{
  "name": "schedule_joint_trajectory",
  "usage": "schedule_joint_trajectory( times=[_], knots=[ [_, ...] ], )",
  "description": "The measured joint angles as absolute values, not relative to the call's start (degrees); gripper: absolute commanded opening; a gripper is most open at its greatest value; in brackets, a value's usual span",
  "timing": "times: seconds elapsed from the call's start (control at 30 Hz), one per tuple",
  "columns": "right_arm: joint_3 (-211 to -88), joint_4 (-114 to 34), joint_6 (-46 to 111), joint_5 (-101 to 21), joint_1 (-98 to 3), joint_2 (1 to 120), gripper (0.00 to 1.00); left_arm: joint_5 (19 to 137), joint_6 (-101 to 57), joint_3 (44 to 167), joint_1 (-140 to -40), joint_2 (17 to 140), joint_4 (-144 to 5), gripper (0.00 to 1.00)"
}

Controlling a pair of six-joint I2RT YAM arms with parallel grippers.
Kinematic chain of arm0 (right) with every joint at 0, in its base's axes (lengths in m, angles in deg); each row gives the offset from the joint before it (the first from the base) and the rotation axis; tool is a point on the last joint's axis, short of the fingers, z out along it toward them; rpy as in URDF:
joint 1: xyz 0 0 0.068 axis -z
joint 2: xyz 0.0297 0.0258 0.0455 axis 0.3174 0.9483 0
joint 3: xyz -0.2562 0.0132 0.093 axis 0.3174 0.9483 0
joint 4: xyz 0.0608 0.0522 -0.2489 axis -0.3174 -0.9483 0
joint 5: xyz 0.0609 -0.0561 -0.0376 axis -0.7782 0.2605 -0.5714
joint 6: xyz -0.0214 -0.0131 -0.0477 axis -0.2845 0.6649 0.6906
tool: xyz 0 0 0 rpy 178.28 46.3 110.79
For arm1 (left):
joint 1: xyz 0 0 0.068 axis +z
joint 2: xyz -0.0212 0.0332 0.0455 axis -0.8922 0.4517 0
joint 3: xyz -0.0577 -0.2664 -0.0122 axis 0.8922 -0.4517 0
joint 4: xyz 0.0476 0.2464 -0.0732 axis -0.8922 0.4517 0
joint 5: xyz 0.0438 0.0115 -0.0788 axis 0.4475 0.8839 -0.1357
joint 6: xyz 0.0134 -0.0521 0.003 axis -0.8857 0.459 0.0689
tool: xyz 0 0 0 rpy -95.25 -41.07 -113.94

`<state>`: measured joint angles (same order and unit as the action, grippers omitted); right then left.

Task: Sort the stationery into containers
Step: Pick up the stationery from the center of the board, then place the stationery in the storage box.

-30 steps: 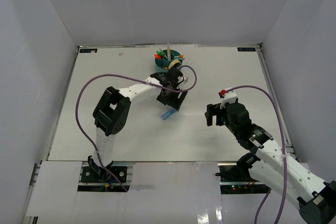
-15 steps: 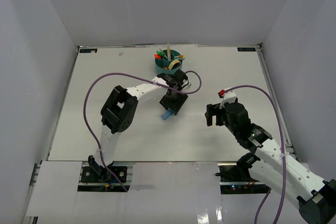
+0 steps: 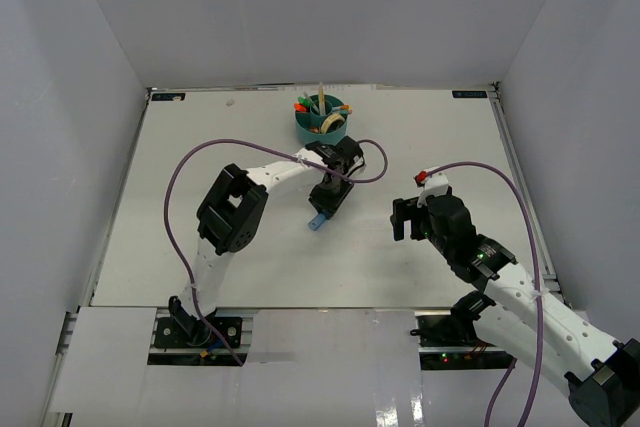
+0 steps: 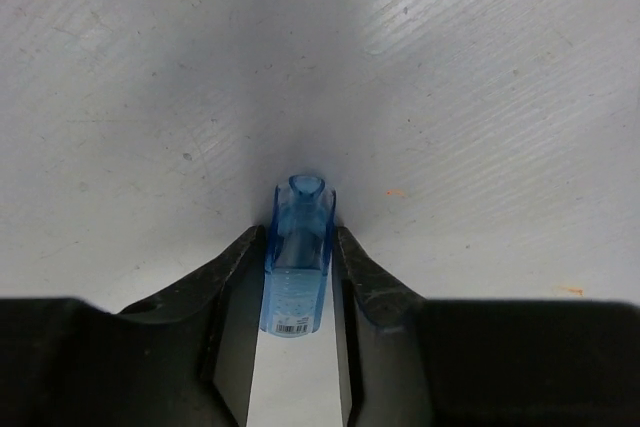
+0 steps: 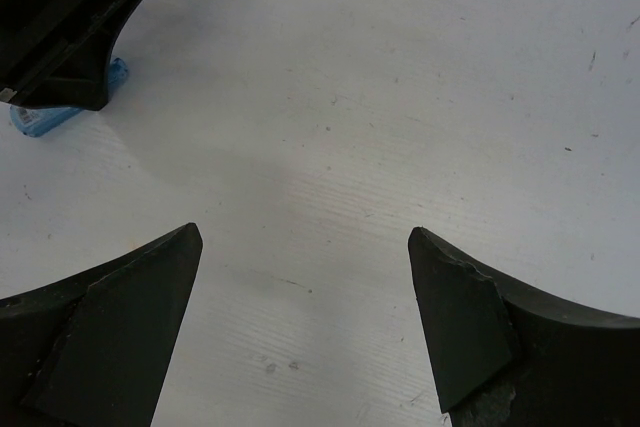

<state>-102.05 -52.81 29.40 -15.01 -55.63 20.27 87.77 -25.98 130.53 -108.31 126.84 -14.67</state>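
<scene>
Pinching the light-blue clip [image 4: 297, 272] from both sides, the left gripper [image 4: 297, 235] has its fingers [image 4: 236, 277] set narrow, touching the clip's flanks. The clip lies on the white table [image 4: 450, 97]. From overhead we find it near the table's middle. The teal organizer [image 3: 318, 132] sits at its 12 o'clock with other stationery [image 3: 303, 105] standing inside. At the clip's 3 o'clock, the right gripper [image 5: 305, 247] gapes wide, holding nothing.
</scene>
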Motion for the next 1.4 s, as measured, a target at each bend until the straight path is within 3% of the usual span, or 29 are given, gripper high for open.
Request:
schedule_joint_trajectory(
  times=[0.17, 0.43, 0.57, 0.8, 1.07, 1.4],
  knots=[
    [-102.0, -52.8, 29.4, -14.8, -55.6, 20.3, 0.9, 89.0, -25.5, 130.5, -108.2, 126.8, -14.9, 0.25],
    [-102.0, -52.8, 29.5, -14.7, -55.6, 20.2, 0.91, 93.1, -26.0, 128.1, -105.8, 121.8, -25.3, 0.24],
    [-102.0, -52.8, 29.5, -14.7, -55.6, 20.2, 0.91, 94.4, -26.9, 123.0, -101.8, 113.0, -37.7, 0.24],
    [-102.0, -52.8, 29.6, -14.6, -55.6, 20.0, 0.91, 93.3, -27.4, 110.0, -90.9, 100.6, -71.9, 0.22],
    [-102.0, -52.8, 29.6, -14.4, -55.6, 19.6, 0.91, 89.2, -27.1, 105.8, -88.8, 105.3, -98.0, 0.23],
    [-102.0, -52.8, 30.1, -14.0, -55.6, 19.4, 0.91, 86.9, -26.9, 101.9, -88.5, 109.4, -109.9, 0.25]
  ],
)
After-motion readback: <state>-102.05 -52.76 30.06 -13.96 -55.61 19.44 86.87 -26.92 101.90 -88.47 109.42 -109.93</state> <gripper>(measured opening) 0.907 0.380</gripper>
